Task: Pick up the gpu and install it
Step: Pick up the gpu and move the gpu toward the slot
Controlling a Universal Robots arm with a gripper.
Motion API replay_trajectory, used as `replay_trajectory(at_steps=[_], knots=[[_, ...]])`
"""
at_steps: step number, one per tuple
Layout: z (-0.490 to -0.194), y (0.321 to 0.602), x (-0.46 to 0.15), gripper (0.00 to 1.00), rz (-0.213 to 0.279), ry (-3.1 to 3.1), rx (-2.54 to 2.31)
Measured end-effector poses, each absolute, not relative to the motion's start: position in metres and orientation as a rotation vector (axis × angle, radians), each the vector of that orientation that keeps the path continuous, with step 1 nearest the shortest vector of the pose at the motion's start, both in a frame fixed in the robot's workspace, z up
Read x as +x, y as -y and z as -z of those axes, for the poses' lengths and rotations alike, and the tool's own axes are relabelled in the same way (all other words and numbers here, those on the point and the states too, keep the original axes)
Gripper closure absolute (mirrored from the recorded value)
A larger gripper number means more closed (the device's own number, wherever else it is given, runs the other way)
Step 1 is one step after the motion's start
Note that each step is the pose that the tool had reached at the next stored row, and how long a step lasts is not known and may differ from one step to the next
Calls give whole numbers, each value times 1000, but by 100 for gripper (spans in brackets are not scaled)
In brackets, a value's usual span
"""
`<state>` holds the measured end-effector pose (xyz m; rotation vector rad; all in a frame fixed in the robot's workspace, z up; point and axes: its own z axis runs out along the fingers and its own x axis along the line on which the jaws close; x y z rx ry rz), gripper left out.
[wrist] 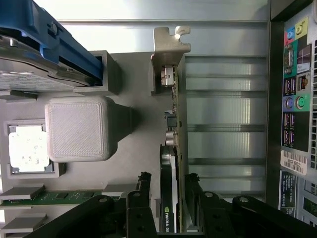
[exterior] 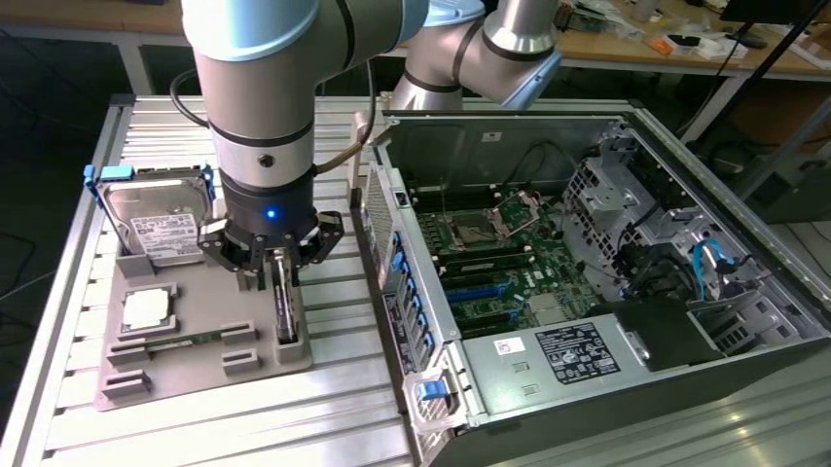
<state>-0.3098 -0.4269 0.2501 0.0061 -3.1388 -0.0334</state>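
On slatted metal table (exterior: pixel 247 428), gpu (exterior: pixel 286 316), workbench (exterior: pixel 624 51) behind

Exterior view: arm (exterior: pixel 260 97) is cut at the top edge and covers part of the hard drive (exterior: pixel 154 229). End effector (exterior: pixel 278 268) masks the gpu's (exterior: pixel 287 316) upper end. Wrist view: gpu and hard drive run off frame. Case label (wrist: pixel 296 161) print is unreadable. Can't tell if the end effector touches the gpu.
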Motion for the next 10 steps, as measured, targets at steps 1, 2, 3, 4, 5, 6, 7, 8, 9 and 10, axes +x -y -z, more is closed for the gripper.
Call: replay_trajectory(at_steps=[1, 2, 3, 4, 5, 6, 7, 8, 9, 10], knots=[[-250, 427, -310, 59, 33, 3139, 6], [-250, 427, -310, 59, 33, 3139, 6], [-250, 427, -310, 59, 33, 3139, 6], [-250, 427, -310, 59, 33, 3139, 6], [-250, 427, -310, 59, 33, 3139, 6], [-250, 427, -310, 59, 33, 3139, 6], [-250, 427, -310, 59, 33, 3139, 6], [-250, 427, -310, 60, 33, 3139, 6], [-250, 427, -310, 60, 33, 3139, 6], [-250, 427, -310, 67, 33, 3139, 6]])
